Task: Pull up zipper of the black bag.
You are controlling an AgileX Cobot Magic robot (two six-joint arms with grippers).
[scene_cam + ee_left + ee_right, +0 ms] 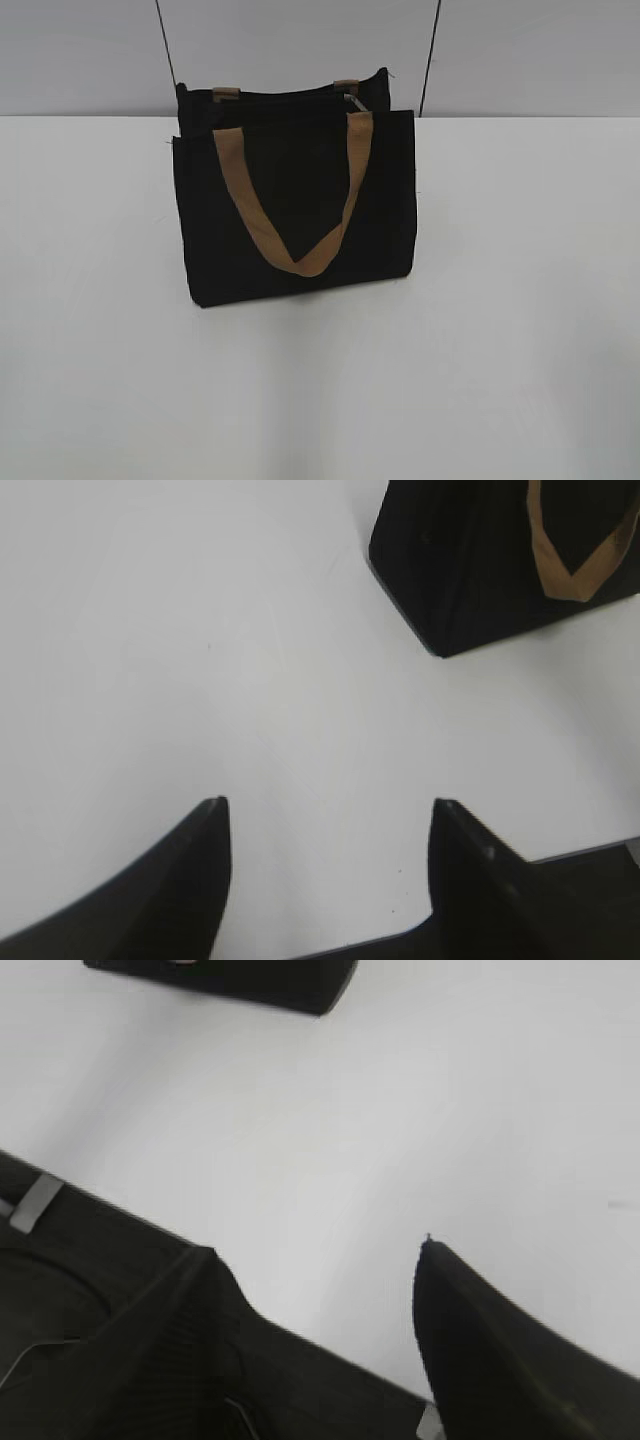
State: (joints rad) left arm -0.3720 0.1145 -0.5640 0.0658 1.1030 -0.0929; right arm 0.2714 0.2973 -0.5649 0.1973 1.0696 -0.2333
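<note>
Exterior view, black bag point(295, 215) upright on table point(500, 350), tan handle point(300, 260) drooping

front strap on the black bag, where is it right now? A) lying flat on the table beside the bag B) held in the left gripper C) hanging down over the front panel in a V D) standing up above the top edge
C: in the exterior view the tan strap droops from the top edge of the black bag down its front panel to a V-shaped point, and neither gripper touches it.

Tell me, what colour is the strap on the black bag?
The strap is tan brown, clearest in the exterior view against the black bag.
</note>
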